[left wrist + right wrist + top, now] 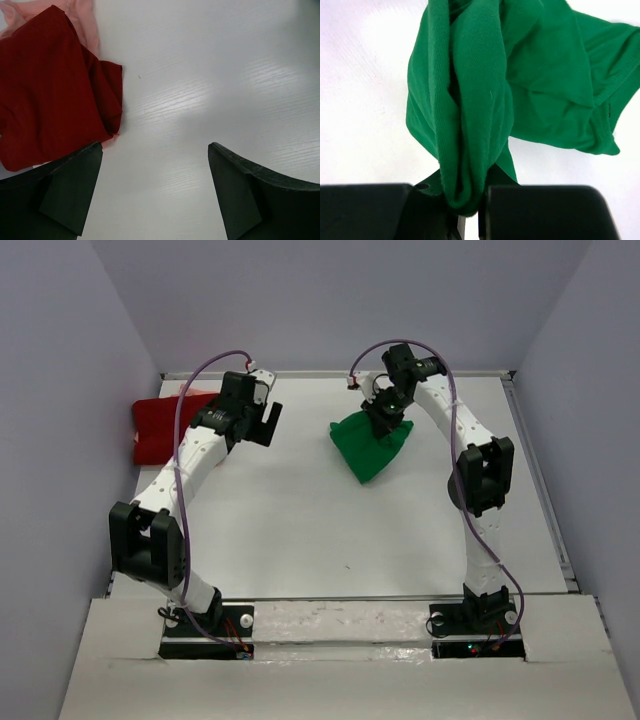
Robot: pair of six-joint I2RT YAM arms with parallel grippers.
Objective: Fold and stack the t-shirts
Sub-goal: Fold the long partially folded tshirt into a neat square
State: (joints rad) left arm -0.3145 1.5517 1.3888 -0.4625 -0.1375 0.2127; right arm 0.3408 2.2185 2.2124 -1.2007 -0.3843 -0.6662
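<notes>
The t-shirts are in two places on the white desk [300, 530]. The green shirt [370, 445] is a crumpled heap at the far middle. The dark red shirt [165, 425] lies in the far left corner, close to the wall. In the left wrist view, a pink shirt [82, 15] peeks out from under the red one [50, 90], at its top edge and a little at its bottom edge.

The right arm goes up from its base, bends at the elbow on the right side, and reaches back to the green shirt. The right hand [385, 418] points down at the top of the heap. In the right wrist view, its two black fingers [545, 210] are squeezed tight on a thick roll of green cloth [485, 100]. The rest of the shirt spreads out past the fingers over the desk [360, 75]. The part in the fingers is off the desk.

The left arm bends low near its base and stretches to the far left. The left hand [262, 428] points down, just beside the red shirt but not touching it. Its fingers [75, 190] are spread wide and hold nothing. Only bare desk [200, 75] shows between them.

A purple cable [195, 380] loops over each arm. Tall pale walls [60, 390] stand around the desk on three sides.
</notes>
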